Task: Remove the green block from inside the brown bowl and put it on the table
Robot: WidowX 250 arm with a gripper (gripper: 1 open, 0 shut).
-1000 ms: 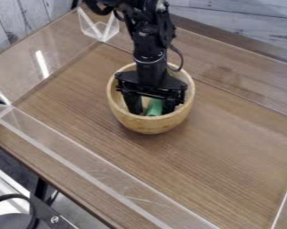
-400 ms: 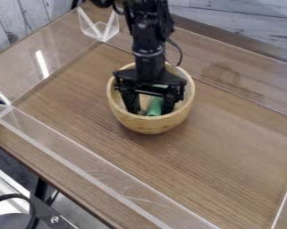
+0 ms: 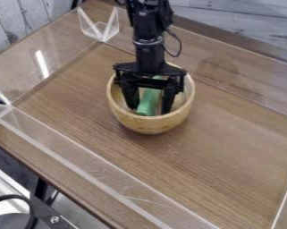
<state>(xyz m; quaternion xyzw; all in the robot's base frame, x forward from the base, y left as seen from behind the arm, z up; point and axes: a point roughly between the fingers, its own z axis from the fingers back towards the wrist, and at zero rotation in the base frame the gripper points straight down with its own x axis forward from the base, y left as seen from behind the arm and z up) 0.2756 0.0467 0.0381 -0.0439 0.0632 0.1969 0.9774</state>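
The brown bowl (image 3: pixel 152 125) stands near the middle of the table (image 3: pixel 217 170). Inside it lies the green block (image 3: pixel 147 102), a bright green bar leaning lengthwise against the bowl's inside. My black gripper (image 3: pixel 148 97) points straight down into the bowl. It is open, with one finger on each side of the block. I cannot tell whether the fingers touch the block. The fingertips are low inside the bowl, partly hidden by its rim.
Low clear acrylic walls (image 3: pixel 62 152) run along the table's edges. A clear acrylic bracket (image 3: pixel 101 27) stands at the back left behind the arm. The near-left table edge drops off to the floor.
The wrist has turned a little over the bowl, and more of the green block now shows between the fingers. The bowl has not moved.
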